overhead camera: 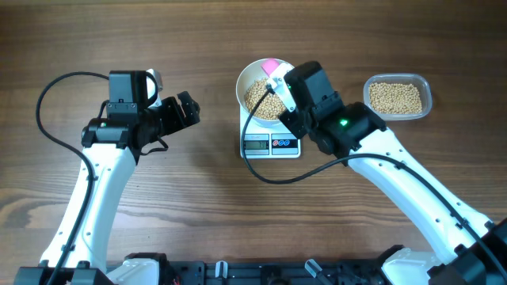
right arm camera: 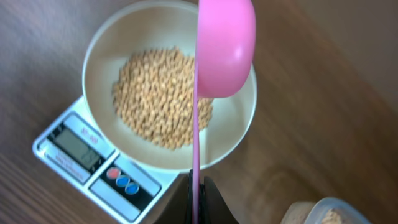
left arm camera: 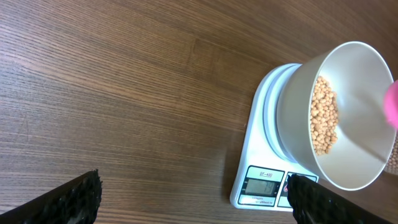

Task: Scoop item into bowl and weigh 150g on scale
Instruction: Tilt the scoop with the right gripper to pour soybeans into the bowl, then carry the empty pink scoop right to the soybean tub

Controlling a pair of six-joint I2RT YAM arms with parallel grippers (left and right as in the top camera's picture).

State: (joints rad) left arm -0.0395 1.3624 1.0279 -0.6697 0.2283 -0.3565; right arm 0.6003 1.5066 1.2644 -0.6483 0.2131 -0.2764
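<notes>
Though overhead hides it, right gripper point(right arm camera: 196, 190) pinches scoop point(right arm camera: 225, 46) handle, bottom centre (scale point(right arm camera: 73, 147) digits unreadable), left gripper point(left arm camera: 193, 202) wide open, empty.

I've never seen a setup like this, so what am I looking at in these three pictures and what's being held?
Two robot arms work at a wooden table. One picture looks down from above; the other two come from a camera on each wrist. On the table stands a white scale with a white bowl of beans on it, and a clear tub of more beans lies off to one side. The right gripper is shut on the handle of a pink scoop, held over the bowl. The left gripper is open, holds nothing and hovers beside the scale.
</notes>
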